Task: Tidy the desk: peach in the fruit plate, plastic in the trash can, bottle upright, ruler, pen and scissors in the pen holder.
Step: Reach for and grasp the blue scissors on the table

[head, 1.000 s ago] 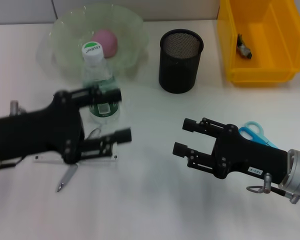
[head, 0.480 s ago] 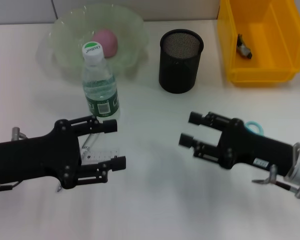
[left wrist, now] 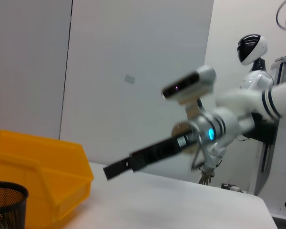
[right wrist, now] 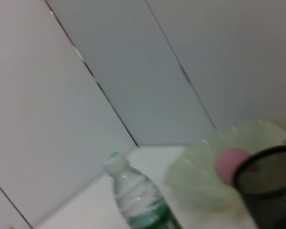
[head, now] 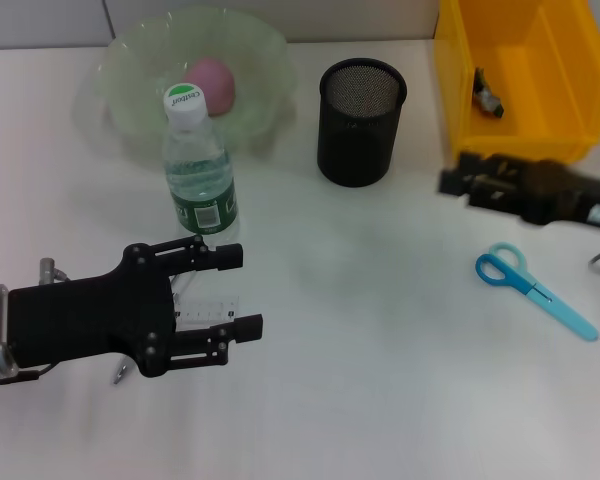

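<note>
You saw the left gripper (head: 235, 290) at lower left, matte black with two ridged fingers and a silver wrist cuff. The right gripper (head: 450, 180), also black, carried a small white label; its arm was white with a blue-lit ring.

Black mesh pen holder (head: 362, 122), clear plastic bottle (head: 199, 176), glossy yellow bin (head: 520, 80)

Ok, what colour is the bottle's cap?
White with a green disc on top; the cap shows best in the head view.
</note>
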`<action>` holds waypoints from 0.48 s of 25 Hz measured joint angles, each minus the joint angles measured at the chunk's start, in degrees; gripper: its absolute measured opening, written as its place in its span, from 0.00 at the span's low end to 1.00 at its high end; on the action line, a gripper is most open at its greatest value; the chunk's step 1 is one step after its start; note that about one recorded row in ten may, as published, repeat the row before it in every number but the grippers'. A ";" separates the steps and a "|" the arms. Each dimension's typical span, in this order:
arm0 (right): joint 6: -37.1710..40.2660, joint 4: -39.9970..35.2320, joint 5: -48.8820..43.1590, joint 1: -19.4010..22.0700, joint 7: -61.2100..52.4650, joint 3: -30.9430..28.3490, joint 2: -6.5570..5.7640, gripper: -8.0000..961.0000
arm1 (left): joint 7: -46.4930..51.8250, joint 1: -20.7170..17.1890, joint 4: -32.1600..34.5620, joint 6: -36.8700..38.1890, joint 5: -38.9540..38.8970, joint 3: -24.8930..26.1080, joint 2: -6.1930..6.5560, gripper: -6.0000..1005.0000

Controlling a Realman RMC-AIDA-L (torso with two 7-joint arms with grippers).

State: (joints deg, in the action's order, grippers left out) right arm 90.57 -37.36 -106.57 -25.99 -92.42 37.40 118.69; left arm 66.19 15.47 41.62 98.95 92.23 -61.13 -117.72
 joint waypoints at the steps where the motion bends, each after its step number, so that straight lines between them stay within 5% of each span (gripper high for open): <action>1: 0.31 -4.31 -2.10 -0.04 -4.22 0.01 -0.18 0.71 | -0.09 0.00 -0.01 -0.34 0.02 -0.18 -0.05 0.75; 4: 4.17 -23.54 -13.42 -1.23 -21.65 0.44 -0.34 0.71 | -0.10 0.00 -0.04 -1.25 0.05 -0.42 -0.30 0.75; 12: 11.95 -37.39 -28.84 -6.57 -37.74 4.35 -1.92 0.71 | -0.19 0.21 -1.20 -2.12 0.06 -1.43 -0.50 0.75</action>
State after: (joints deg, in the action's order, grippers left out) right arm 102.52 -74.76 -135.42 -32.56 -130.17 41.75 116.77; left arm 66.00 15.68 40.42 96.83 92.29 -62.56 -118.21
